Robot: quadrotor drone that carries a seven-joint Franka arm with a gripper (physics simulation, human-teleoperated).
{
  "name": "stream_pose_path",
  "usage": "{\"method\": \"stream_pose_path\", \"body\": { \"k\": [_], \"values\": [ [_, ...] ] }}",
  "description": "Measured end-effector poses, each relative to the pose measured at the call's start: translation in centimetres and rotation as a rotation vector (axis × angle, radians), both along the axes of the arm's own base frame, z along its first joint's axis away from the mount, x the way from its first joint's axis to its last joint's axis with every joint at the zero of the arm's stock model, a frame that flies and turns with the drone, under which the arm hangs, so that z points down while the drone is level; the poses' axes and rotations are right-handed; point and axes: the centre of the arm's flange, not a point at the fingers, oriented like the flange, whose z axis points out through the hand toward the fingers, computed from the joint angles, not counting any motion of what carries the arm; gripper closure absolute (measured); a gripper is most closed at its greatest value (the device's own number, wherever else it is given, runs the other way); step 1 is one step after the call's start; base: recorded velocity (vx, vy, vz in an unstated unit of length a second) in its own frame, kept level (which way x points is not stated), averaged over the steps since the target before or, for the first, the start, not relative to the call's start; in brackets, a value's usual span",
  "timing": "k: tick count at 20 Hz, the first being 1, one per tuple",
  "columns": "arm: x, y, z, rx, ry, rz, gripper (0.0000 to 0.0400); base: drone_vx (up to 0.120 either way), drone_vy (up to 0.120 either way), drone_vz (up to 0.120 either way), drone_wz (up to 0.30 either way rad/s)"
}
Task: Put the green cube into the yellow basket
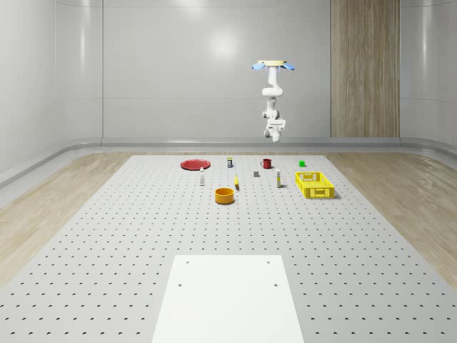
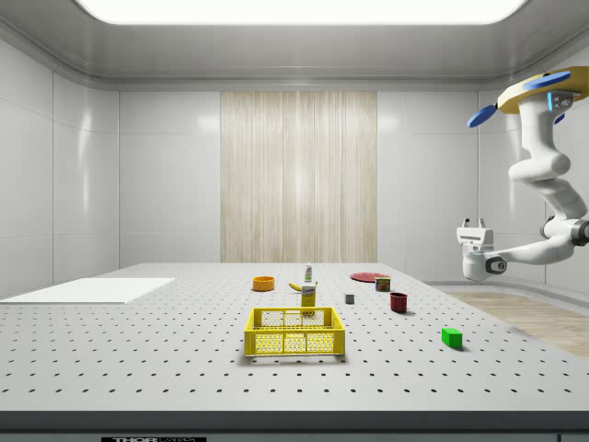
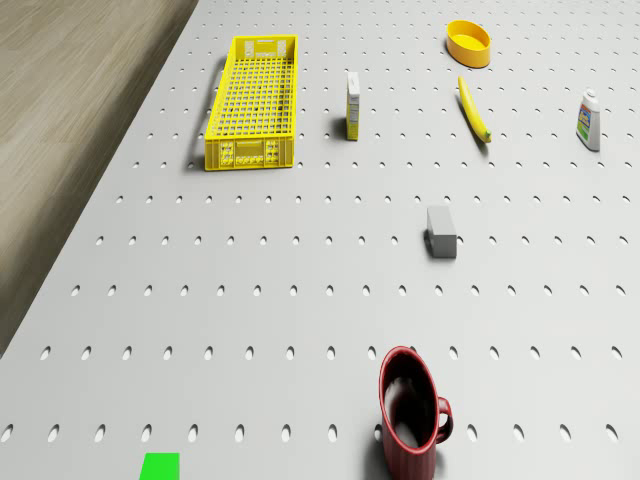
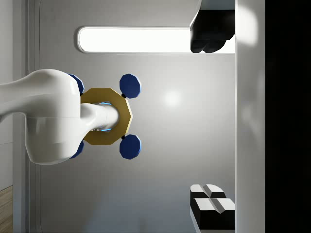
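Observation:
The green cube point(image 1: 302, 163) lies on the perforated table near its far edge; it is also in the side view point(image 2: 451, 337) and the drone view point(image 3: 160, 467). The yellow basket point(image 1: 315, 184) stands nearer the front, a short way from the cube, with nothing in it point(image 3: 253, 100) point(image 2: 294, 331). The drone point(image 1: 271, 65) hovers high above the table's far edge, behind the cube and a red mug point(image 1: 266, 163). Its arm hangs down and folds back, so the gripper point(image 2: 474, 226) sits well above the table and points up at the drone point(image 4: 104, 116). The gripper point(image 4: 213, 121) is open and holds nothing.
A red plate point(image 1: 194, 164), can point(image 1: 230, 162), bottle point(image 1: 202, 177), banana point(image 3: 475, 110), orange bowl point(image 3: 468, 42), carton point(image 3: 353, 105) and grey block point(image 3: 441, 232) are spread across the table's far half. A white sheet point(image 1: 228, 296) lies at the front.

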Motion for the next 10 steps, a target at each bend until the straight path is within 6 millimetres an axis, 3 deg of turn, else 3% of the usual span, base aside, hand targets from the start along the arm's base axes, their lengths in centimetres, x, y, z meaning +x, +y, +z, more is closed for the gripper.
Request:
{"method": "stream_pose_path", "body": {
  "k": [4, 10],
  "values": [
    [0.02, 0.00, 0.49, 0.000, -0.003, 0.000, 0.0000, 0.110, 0.120, 0.000, 0.000],
    [0.00, 0.00, 0.74, 0.000, -0.008, 0.000, 0.0000, 0.000, 0.120, 0.000, 0.000]
  ]
}}
